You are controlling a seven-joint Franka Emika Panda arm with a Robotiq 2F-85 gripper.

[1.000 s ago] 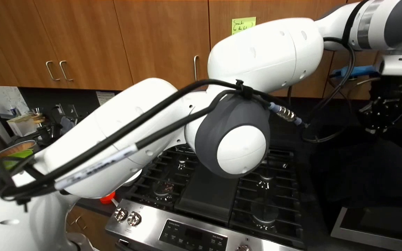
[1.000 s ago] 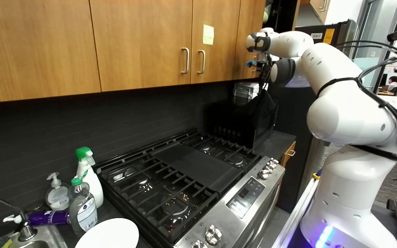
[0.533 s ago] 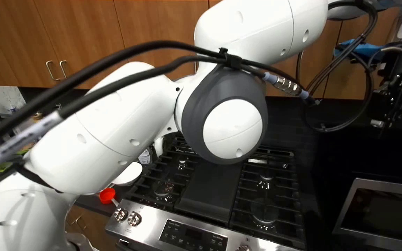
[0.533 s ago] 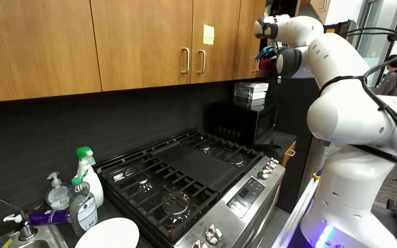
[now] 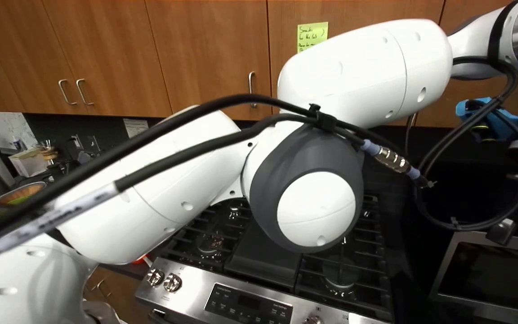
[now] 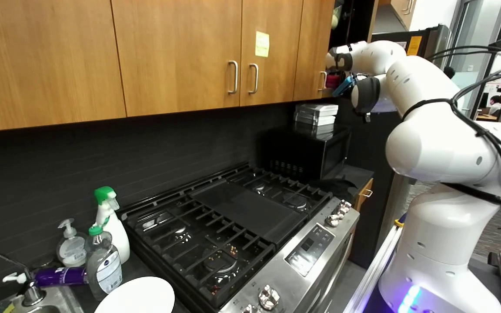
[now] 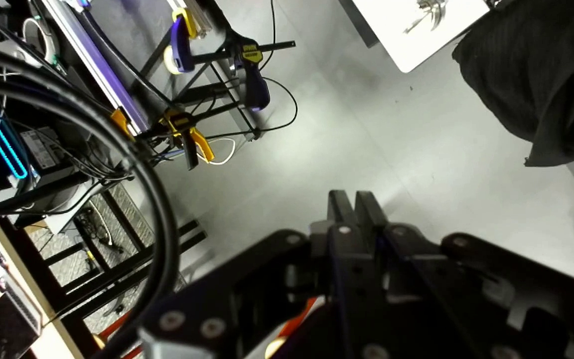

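Drawn nearly together, the claw [image 7: 356, 207] leaves only a thin gap and grips nothing that shows; it points down over grey floor [image 7: 312, 159]. Apart from it, at the side of the wrist view, hangs a dark cloth [image 7: 531, 70], drooping probably because limp fabric sags wherever nothing bears it. In an exterior view a dark bundle [image 6: 336, 188], likely that same cloth, lies on the tabletop [image 6: 358, 174] just beside the microwave [image 6: 305, 150]. Clear boxes [image 6: 316, 114] sit stacked on the microwave, presumably to save tabletop space. Black cables [image 5: 250, 97] are strapped along the arm [image 6: 424, 80], likely so they don't snag, and clamps [image 7: 253, 75] seem to steady a metal rail [image 7: 101, 75].

Both exterior views show the claw poorly: it is cut off by the edge or screened by the arm. The cloth also runs out of the wrist view, and black on black its outline can't be traced beside the microwave. Much of the microwave melts into the dark wall [image 6: 168, 161] behind. Glare bleaches a pale panel [image 7: 401, 35] with a metal piece [image 7: 431, 15] on it, perhaps the front of the stove [image 6: 242, 208]; I can't be sure.
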